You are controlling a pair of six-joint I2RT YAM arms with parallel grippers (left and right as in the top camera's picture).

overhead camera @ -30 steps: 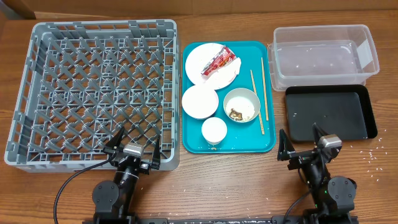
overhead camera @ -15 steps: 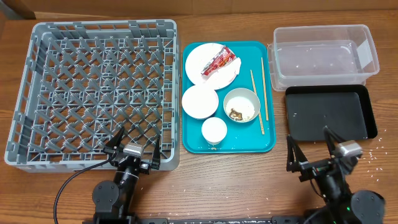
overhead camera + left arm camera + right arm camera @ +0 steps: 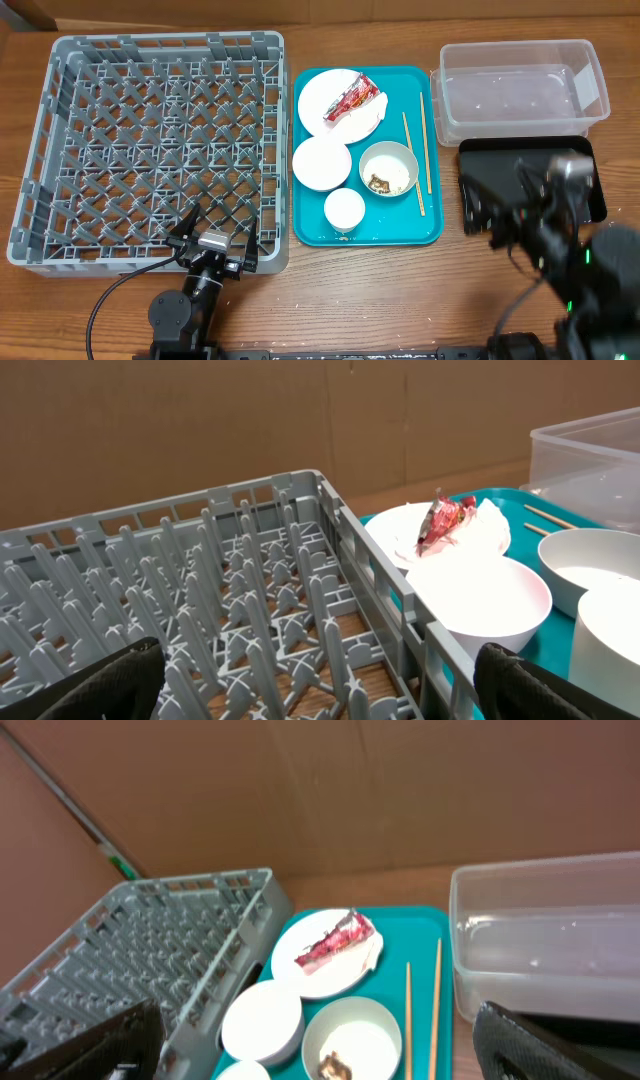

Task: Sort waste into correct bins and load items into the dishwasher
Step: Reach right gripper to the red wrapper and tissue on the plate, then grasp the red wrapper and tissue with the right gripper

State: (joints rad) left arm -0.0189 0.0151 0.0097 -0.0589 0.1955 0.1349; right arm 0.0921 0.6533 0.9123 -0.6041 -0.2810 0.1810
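Note:
On the teal tray, the red wrapper and napkin lie on the white plate. Below them are an empty bowl, a bowl with brown scraps and the small cup. The chopsticks lie along the tray's right side. The grey rack fills the left. My left gripper stands open over the rack's front edge. Raised over the black tray, my right gripper is open and empty, looking down on the wrapper and bowls.
The clear tub stands at the back right, behind the black tray. The teal tray sits between rack and bins. A cardboard wall closes off the far side of the table.
My right arm has risen from the table's front edge and moved back over the black tray, still open. The left arm has not moved.

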